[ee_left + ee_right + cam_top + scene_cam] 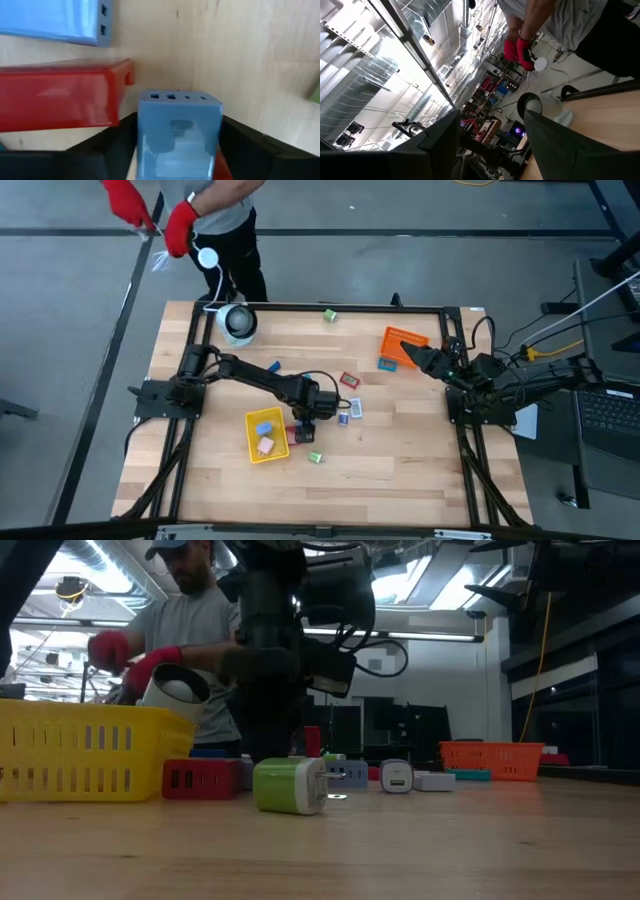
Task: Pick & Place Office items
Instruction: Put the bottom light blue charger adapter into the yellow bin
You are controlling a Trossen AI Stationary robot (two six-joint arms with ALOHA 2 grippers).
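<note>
Left wrist view shows the left gripper (172, 155) with its fingers (107, 150) closing around a blue block (177, 132), beside a red block (60, 95), just off the yellow tray (265, 435) near the desk (400, 460) centre. Right gripper (412, 355) hovers by the orange tray (400, 345), fingers apart.

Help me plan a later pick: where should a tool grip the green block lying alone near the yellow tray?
Come straight down onto the green block and pinch its two flat sides. It lies clear of the yellow tray, and its rounded, boxy body leaves room around it.
</note>
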